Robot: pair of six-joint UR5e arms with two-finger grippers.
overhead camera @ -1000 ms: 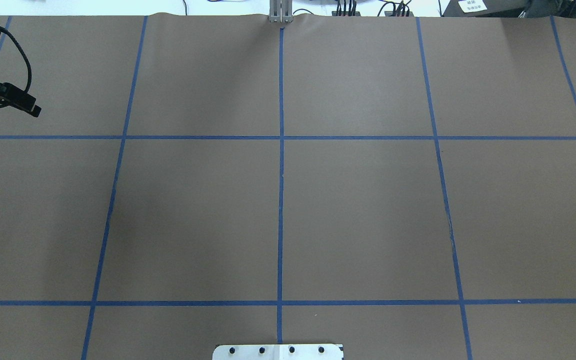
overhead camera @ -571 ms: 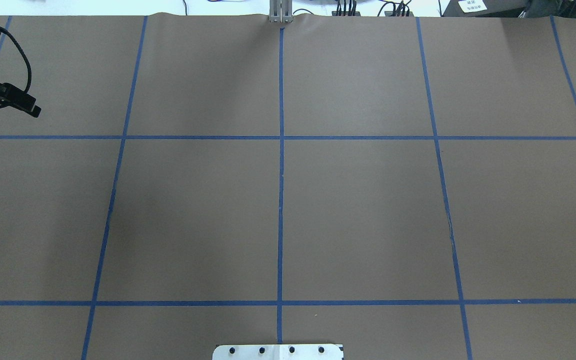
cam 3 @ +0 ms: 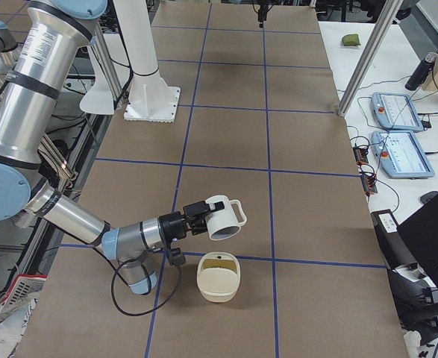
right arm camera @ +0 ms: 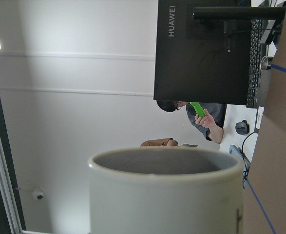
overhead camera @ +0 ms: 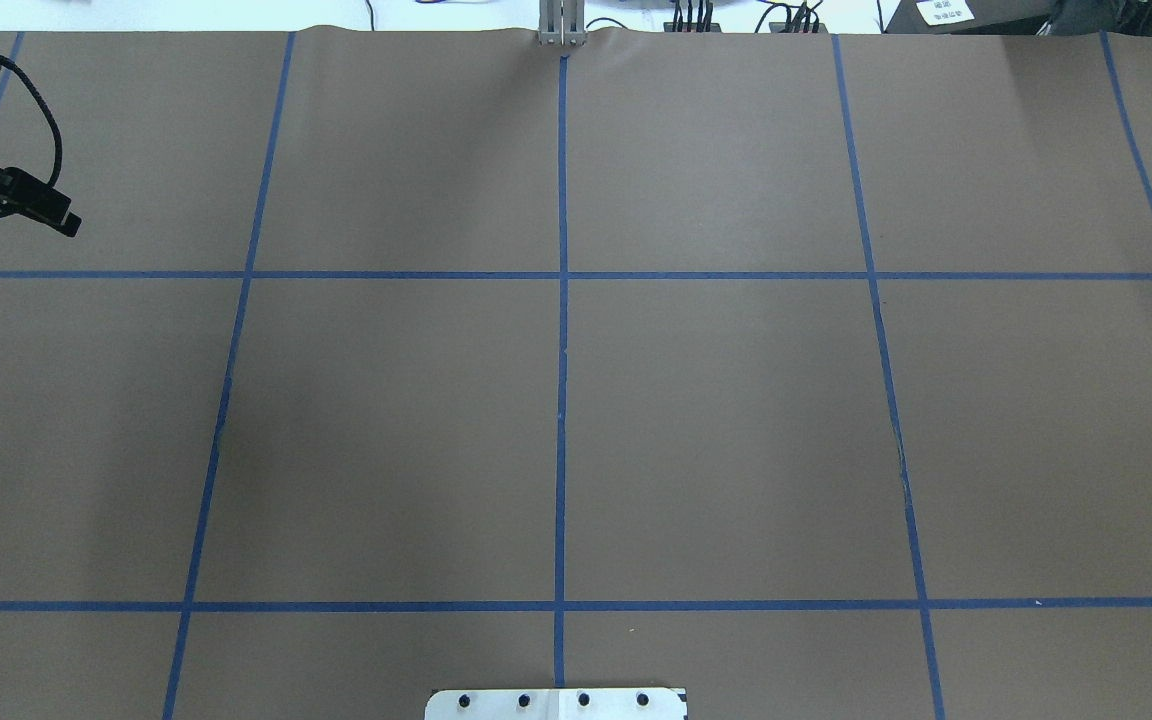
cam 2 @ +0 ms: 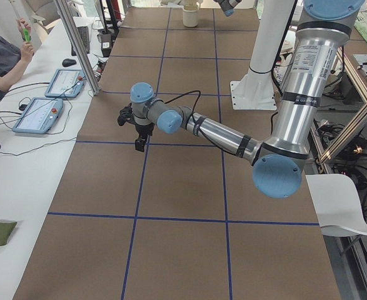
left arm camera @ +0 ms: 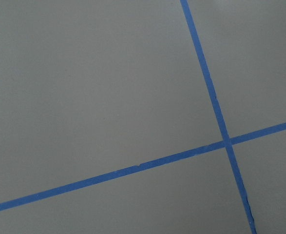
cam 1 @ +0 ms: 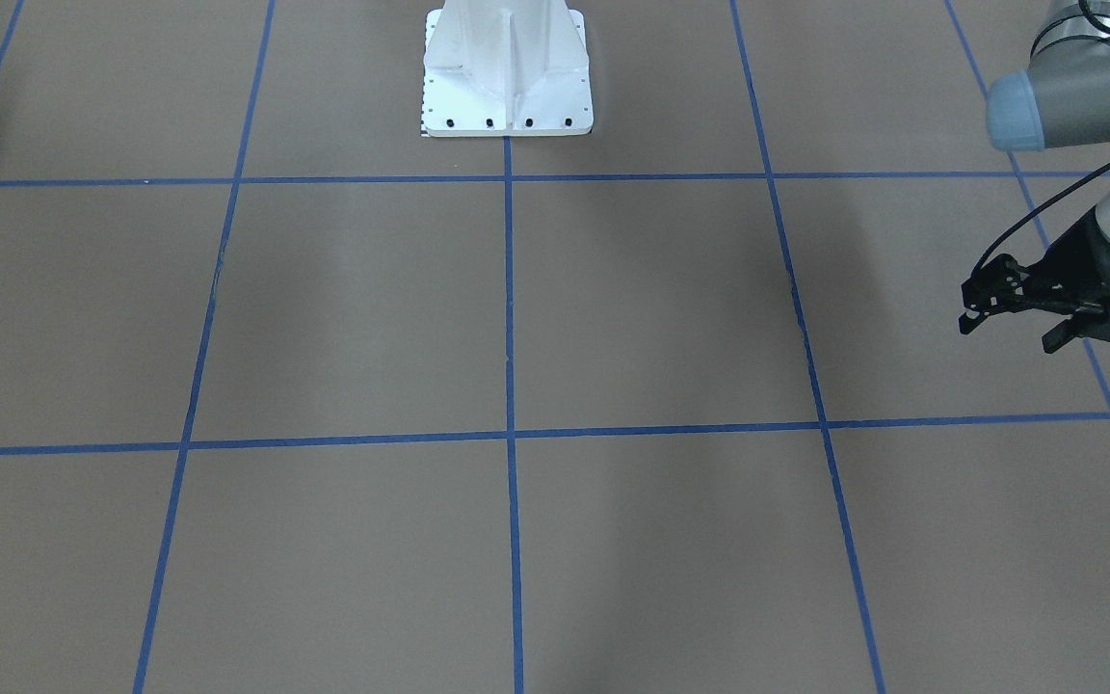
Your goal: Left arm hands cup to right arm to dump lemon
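My right gripper (cam 3: 198, 217) holds the white cup (cam 3: 224, 218) in the air, tipped on its side with its mouth sideways over a cream handled bowl (cam 3: 217, 287). A yellowish piece (cam 3: 219, 262), probably the lemon, lies inside that bowl. In the right wrist view the cup (right arm camera: 164, 195) fills the bottom of the frame; its inside is partly visible. My left gripper (cam 1: 1010, 323) is open and empty, well above the table at my far left; it also shows in the overhead view (overhead camera: 54, 211) and the left side view (cam 2: 138, 134).
The white robot pedestal (cam 1: 507, 67) stands at the table's middle, on my side. Brown paper with blue tape lines (overhead camera: 562, 400) covers the table. Across the table are aluminium posts (cam 3: 368, 56), tablets (cam 3: 399, 153) and an operator (cam 2: 2, 56).
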